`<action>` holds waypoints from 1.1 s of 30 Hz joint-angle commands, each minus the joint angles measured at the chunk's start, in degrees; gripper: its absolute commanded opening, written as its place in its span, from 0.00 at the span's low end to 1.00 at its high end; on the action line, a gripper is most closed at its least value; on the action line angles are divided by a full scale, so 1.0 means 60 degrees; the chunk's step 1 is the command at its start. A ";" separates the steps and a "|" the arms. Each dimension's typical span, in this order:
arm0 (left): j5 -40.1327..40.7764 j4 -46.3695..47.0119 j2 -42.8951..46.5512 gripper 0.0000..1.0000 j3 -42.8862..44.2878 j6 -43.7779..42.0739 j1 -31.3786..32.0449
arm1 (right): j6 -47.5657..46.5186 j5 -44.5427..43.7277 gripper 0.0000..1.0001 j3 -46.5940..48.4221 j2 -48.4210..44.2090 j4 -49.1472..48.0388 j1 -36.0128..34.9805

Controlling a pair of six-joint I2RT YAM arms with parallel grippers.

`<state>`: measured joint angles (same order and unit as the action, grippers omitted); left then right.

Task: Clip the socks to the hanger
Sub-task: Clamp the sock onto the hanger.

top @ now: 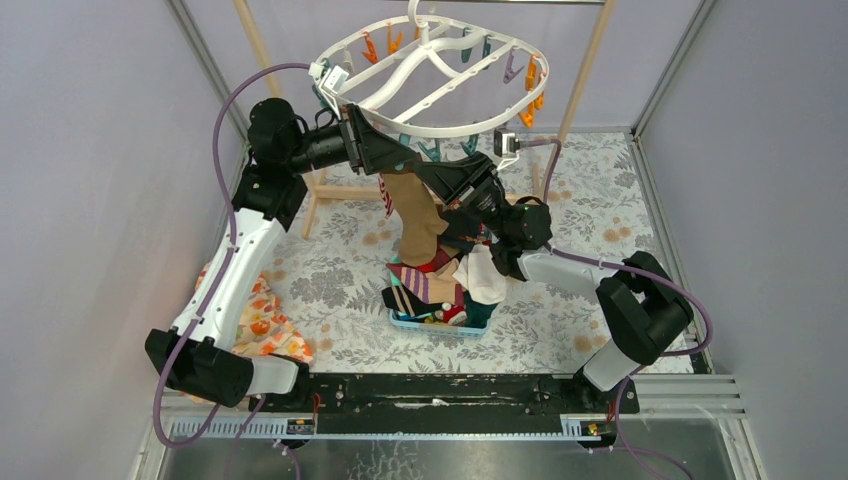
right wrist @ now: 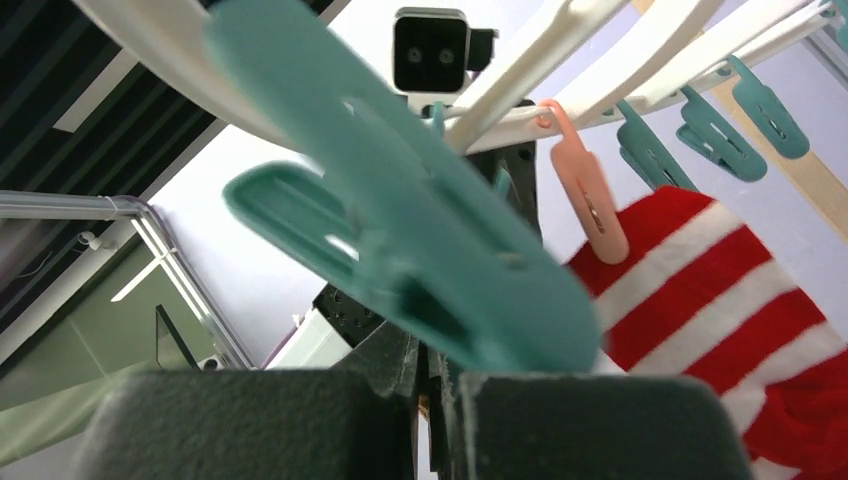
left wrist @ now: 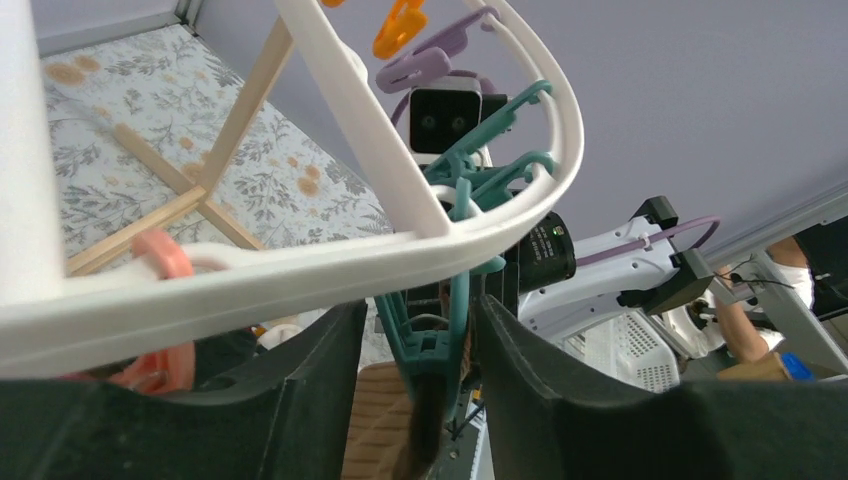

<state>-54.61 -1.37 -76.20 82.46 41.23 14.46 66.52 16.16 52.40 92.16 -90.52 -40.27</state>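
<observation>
The white oval hanger (top: 460, 124) hangs at the back, with orange, teal and purple pegs on its rim. My left gripper (top: 395, 160) is under the near rim, its jaws half open around a teal peg (left wrist: 440, 340). A brown sock (top: 415, 215) hangs down from just below that peg (left wrist: 380, 420). My right gripper (top: 440, 180) is right beside it, shut, next to the brown sock (right wrist: 437, 370). A red-and-white striped sock (right wrist: 720, 310) hangs next to a pink peg (right wrist: 590, 190). Several more socks (top: 440, 290) lie piled below.
The sock pile sits in a small teal basket (top: 430, 325) mid-table. An orange floral cloth (top: 262, 322) lies at the left by the left arm. A wooden pole frame (top: 585, 70) stands behind the hanger, its foot (top: 330, 190) near the left arm. The enclosure's walls stand on both sides.
</observation>
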 commanded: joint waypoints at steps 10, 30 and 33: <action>-0.0128 -0.0971 0.0442 0.82 0.0251 -0.1038 -0.0022 | -0.0218 -0.0135 0.36 0.0592 -0.0199 -0.0539 0.0034; -0.0292 -0.1800 0.1307 0.24 -0.1113 -0.2173 -0.0136 | -0.1047 -0.0502 0.64 -0.0647 -0.1431 0.0803 0.0055; -0.0120 -0.2038 0.1263 0.07 -0.0842 -0.2336 -0.0139 | -0.1407 -0.0752 0.70 -0.1123 -0.1882 0.1374 0.0107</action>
<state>-56.80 -12.73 -69.12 75.29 29.30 14.06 61.49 14.04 48.05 85.82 -83.99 -40.25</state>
